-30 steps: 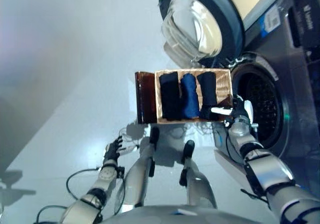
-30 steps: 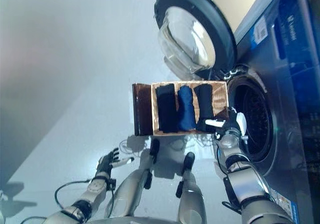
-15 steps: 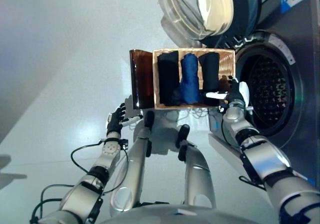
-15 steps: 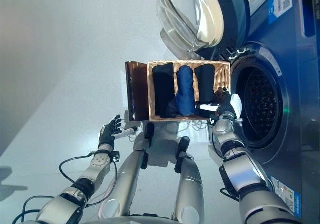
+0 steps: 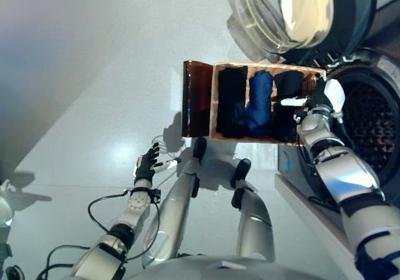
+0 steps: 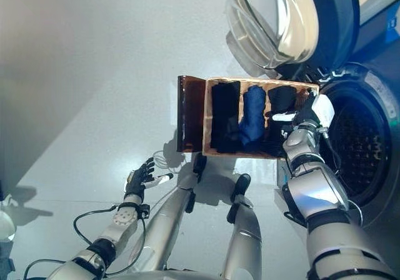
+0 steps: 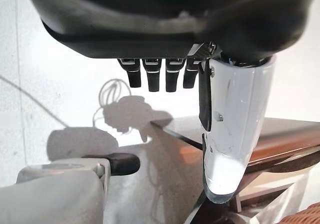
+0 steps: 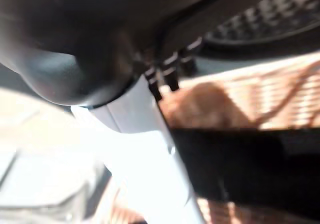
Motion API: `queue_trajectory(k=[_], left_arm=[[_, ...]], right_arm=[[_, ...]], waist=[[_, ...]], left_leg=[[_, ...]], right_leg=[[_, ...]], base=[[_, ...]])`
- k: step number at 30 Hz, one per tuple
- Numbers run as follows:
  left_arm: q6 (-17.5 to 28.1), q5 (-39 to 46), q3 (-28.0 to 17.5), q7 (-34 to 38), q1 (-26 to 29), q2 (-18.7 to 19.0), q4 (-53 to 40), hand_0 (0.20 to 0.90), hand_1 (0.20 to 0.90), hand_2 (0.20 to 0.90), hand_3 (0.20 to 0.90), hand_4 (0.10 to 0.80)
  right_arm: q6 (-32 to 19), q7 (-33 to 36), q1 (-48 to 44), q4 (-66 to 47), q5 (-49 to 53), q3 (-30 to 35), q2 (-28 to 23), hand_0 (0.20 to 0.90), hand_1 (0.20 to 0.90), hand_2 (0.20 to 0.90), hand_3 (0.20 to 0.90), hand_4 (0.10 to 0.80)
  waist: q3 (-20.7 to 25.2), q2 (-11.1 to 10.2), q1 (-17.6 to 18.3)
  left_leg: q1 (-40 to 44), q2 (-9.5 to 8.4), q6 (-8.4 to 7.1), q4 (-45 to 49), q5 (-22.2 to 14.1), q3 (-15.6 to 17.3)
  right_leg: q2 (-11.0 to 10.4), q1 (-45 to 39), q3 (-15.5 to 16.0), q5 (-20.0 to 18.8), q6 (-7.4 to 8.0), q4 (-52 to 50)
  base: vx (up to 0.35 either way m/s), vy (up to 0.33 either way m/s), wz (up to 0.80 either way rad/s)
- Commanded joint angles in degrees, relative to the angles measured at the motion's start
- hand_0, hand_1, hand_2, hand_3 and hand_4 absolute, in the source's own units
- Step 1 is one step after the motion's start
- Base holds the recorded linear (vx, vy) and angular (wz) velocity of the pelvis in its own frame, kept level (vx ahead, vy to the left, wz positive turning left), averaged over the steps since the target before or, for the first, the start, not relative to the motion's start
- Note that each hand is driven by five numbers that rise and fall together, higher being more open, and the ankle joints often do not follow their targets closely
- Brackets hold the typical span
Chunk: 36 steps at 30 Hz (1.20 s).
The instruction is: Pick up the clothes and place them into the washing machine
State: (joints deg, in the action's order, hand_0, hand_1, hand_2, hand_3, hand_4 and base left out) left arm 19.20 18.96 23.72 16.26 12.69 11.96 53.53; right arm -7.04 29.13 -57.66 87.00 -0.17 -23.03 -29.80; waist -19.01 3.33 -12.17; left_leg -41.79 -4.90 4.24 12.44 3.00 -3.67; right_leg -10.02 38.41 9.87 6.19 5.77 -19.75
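A shallow wicker basket [image 5: 214, 105] with a dark brown panel at its left end is beside the washing machine. It holds a folded black garment [image 5: 232, 102], a blue one [image 5: 258, 102] and another black one [image 5: 286, 114]. My right hand [image 5: 319, 99] is at the basket's side nearest the machine. Its fingers are straight and its white-covered thumb reaches over the black garment there [image 8: 240, 164]. My left hand [image 5: 148, 164] is open and empty, low over the floor in front of the panel. It also shows in the left wrist view [image 7: 150, 76].
The washing machine's drum [image 5: 372, 130] stands open just right of the basket. Its round glass door [image 5: 294, 11] is swung open behind the basket. Pale grey floor [image 5: 94, 105] spreads out to the left.
The whole view has shifted, so the camera moved. My right hand stays at the basket's machine side over the black garment. My left hand stays open, a little farther from the panel.
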Motion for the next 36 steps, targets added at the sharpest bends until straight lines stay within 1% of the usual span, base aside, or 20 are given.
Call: queue_trajectory(k=[1,6,10,15,22,31,32,33,34,35,36], left_arm=[[2.87,-0.13,-0.39,1.8,-0.86,-0.6,-0.19,0.9,0.9,0.9,0.9,0.8],[3.04,-0.28,0.36,2.07,-1.0,-0.8,-0.41,0.9,0.9,0.9,0.9,0.8],[3.14,-0.33,1.65,2.4,-1.57,-0.76,-2.22,0.9,0.9,0.9,0.9,0.8],[3.3,-0.22,2.02,2.87,-1.75,-0.57,-2.96,0.9,0.9,0.9,0.9,0.8],[3.47,0.5,2.0,2.75,-1.24,-1.03,-1.23,0.9,0.9,0.9,0.9,0.8],[3.36,0.83,1.81,2.5,-1.72,-0.71,-2.86,0.9,0.9,0.9,0.9,0.8],[3.33,0.82,2.0,2.37,-1.96,-0.64,-3.1,0.9,0.9,0.9,0.9,0.8],[3.42,1.04,2.06,2.26,-2.06,-0.64,-3.24,0.9,0.9,0.9,0.9,0.8],[3.5,1.25,2.12,2.2,-2.11,-0.68,-3.17,0.9,0.9,0.9,0.9,0.8],[3.52,1.42,2.13,2.16,-2.09,-0.66,-3.29,0.9,0.9,0.9,0.9,0.8],[3.44,1.44,2.34,2.07,-2.11,-0.71,-3.35,0.9,0.9,0.9,0.9,0.8]], right_arm=[[1.02,4.32,-2.17,0.54,-1.28,-2.76,-8.59,0.9,0.9,0.9,0.9,0.8],[1.62,4.82,-2.77,1.54,-2.4,-3.01,-10.05,0.9,0.9,0.9,0.9,0.8],[3.11,6.18,-2.9,2.86,-3.6,-2.7,-12.04,0.9,0.9,0.9,0.9,0.8],[3.25,6.04,-2.29,2.54,-4.18,-2.89,-12.11,0.9,0.9,0.9,0.9,0.8],[3.4,5.89,-2.69,2.33,-4.38,-3.6,-10.82,0.9,0.9,0.9,0.9,0.8],[3.75,5.62,-4.07,2.29,-5.14,-4.86,-11.02,0.9,0.9,0.9,0.9,0.8],[3.82,5.53,-4.39,2.39,-5.22,-5.15,-11.03,0.9,0.9,0.9,0.9,0.8],[3.78,5.65,-4.59,2.4,-5.19,-5.29,-10.97,0.9,0.9,0.9,0.9,0.8],[3.82,5.75,-4.74,2.45,-5.47,-5.52,-10.97,0.9,0.9,0.9,0.9,0.8],[3.76,5.84,-4.82,2.31,-5.43,-5.46,-10.97,0.9,0.9,0.9,0.9,0.8],[3.69,5.81,-4.68,2.11,-5.46,-5.51,-10.8,0.9,0.9,0.9,0.9,0.8]], waist=[[0.27,2.16,-0.11],[0.06,2.95,-0.47],[-0.18,4.18,-0.61],[-0.17,4.8,-0.75],[-0.21,5.1,-0.67],[-1.19,5.81,-0.98],[-1.15,5.62,-1.07],[-1.34,5.62,-1.13],[-1.56,5.52,-1.13],[-2.03,5.65,-1.19],[-1.95,5.28,-1.16]], left_leg=[[-1.66,-2.4,-5.09,5.26,-4.94,0.98],[-2.52,-2.88,-5.13,5.32,-4.62,0.8],[-3.28,-3.16,-5.29,4.49,-3.79,0.6],[-3.72,-3.43,-5.28,4.18,-3.39,0.57],[-4.3,-3.45,-5.4,4.02,-2.71,0.1],[-5.43,-3.5,-5.49,3.9,-1.97,-0.26],[-4.95,-3.5,-5.71,4.3,-4.06,-0.61],[-5.07,-3.49,-5.72,4.21,-3.98,-0.65],[-5.26,-3.5,-5.72,4.14,-3.9,-0.72],[-6.01,-3.45,-5.51,3.75,-1.71,-0.38],[-5.57,-3.42,-5.77,4.18,-3.79,-0.57]], right_leg=[[-0.82,-6.39,-0.38,-5.93,-0.45,7.87],[-1.05,-5.68,-0.21,-6.0,-0.55,7.64],[-1.38,-4.4,-0.37,-6.21,-0.68,7.47],[-1.6,-3.67,-0.56,-6.57,-0.76,7.57],[-1.55,-2.29,-0.77,-6.64,-0.94,6.85],[-1.67,-0.82,-0.6,-6.47,-1.14,5.68],[-1.69,-1.14,-0.87,-4.71,-0.82,5.16],[-1.63,-1.03,-0.86,-4.73,-0.82,5.14],[-1.63,-1.04,-0.77,-4.8,-0.77,5.37],[-1.7,-0.59,-0.22,-6.65,-1.01,5.98],[-1.64,-1.27,-0.61,-4.97,-0.61,5.83]], base=[[0.0,0.0,0.0],[0.007,0.022,0.05],[0.013,0.041,0.05],[0.001,0.012,0.02],[0.0,0.0,0.0],[0.003,-0.005,0.01],[0.095,-0.043,0.02],[0.099,-0.044,0.08],[-0.103,0.029,0.1],[0.004,-0.003,0.17],[0.007,-0.004,0.12]])
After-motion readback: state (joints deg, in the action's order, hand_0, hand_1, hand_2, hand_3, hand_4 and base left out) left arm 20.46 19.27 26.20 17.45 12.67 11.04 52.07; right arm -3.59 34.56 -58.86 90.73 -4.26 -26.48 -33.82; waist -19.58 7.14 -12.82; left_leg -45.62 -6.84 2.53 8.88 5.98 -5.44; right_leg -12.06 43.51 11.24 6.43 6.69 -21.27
